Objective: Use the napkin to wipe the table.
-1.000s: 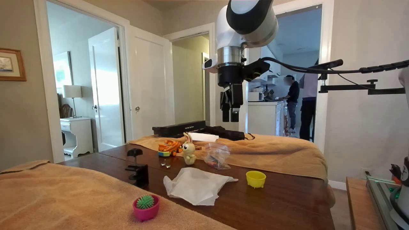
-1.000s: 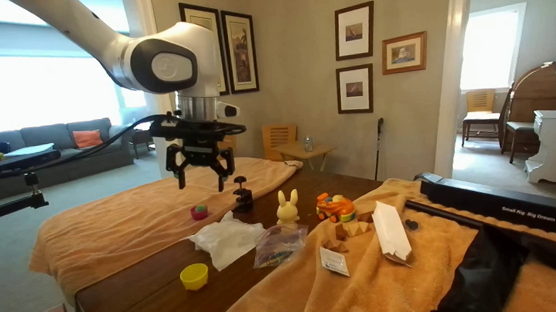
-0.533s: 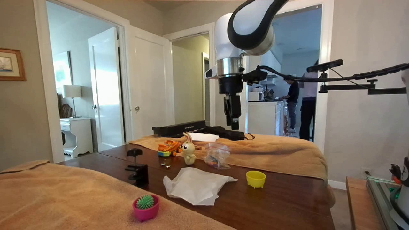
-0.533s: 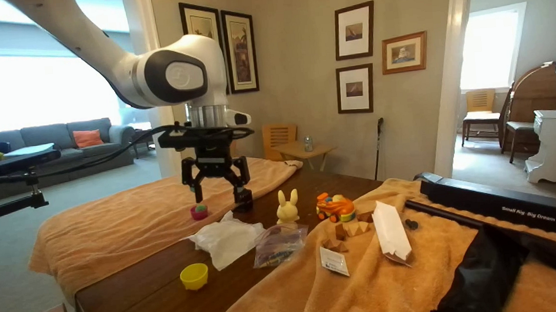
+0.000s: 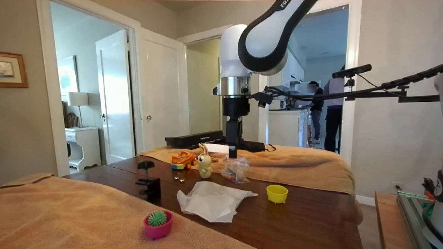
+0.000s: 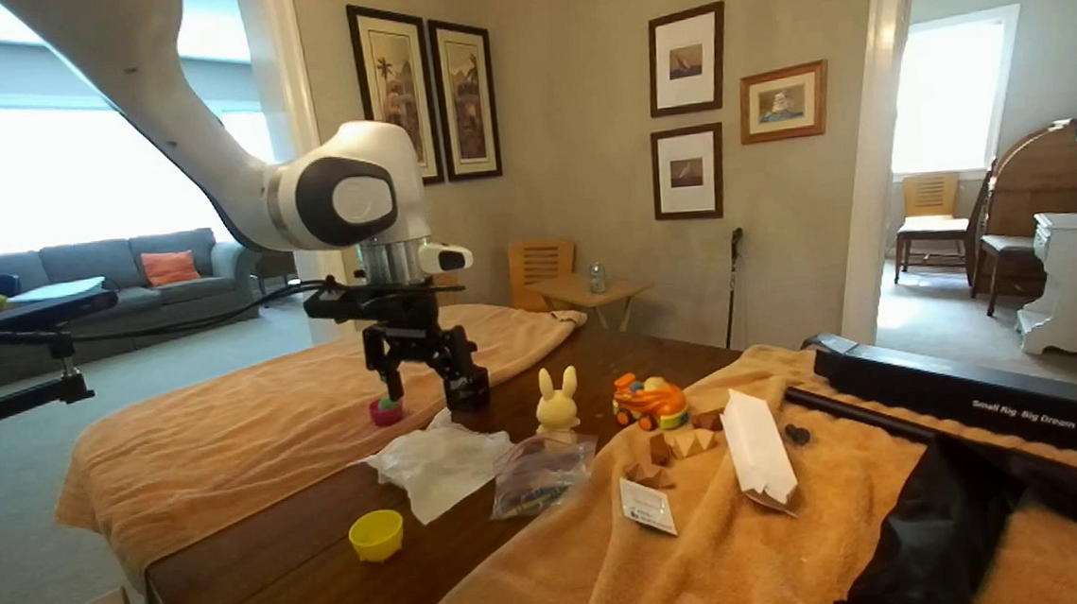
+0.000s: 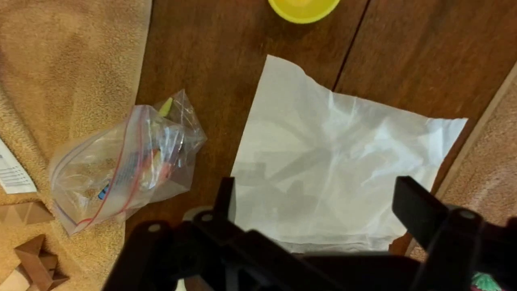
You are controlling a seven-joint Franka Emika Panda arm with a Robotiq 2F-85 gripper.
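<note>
The napkin (image 5: 214, 204) is a crumpled white sheet spread on the dark brown table (image 5: 301, 224), one corner pointing out toward the yellow bowl's side. In the wrist view the napkin (image 7: 331, 133) fills the middle, with faint shadows falling across it. My gripper (image 7: 315, 182) is open, its fingers far apart and nothing held between them; the lower part of the napkin shows in the gap. Both exterior views have the gripper (image 6: 432, 397) hanging above the table, pointing down and apart from the napkin. In an exterior view the gripper (image 5: 233, 155) appears edge-on.
Near the napkin are a yellow bowl (image 5: 277, 194), a clear plastic bag (image 5: 236, 169), a rabbit figure (image 5: 205, 167) and a black clamp (image 5: 152, 190). A pink bowl (image 5: 158, 230) with a green spiky ball sits on a tan towel (image 5: 69, 211). Beyond the rabbit stands an orange toy vehicle (image 6: 648, 400).
My gripper has come down a good way toward the table and turned about its vertical axis. It stays open throughout. The napkin and the other objects have not moved.
</note>
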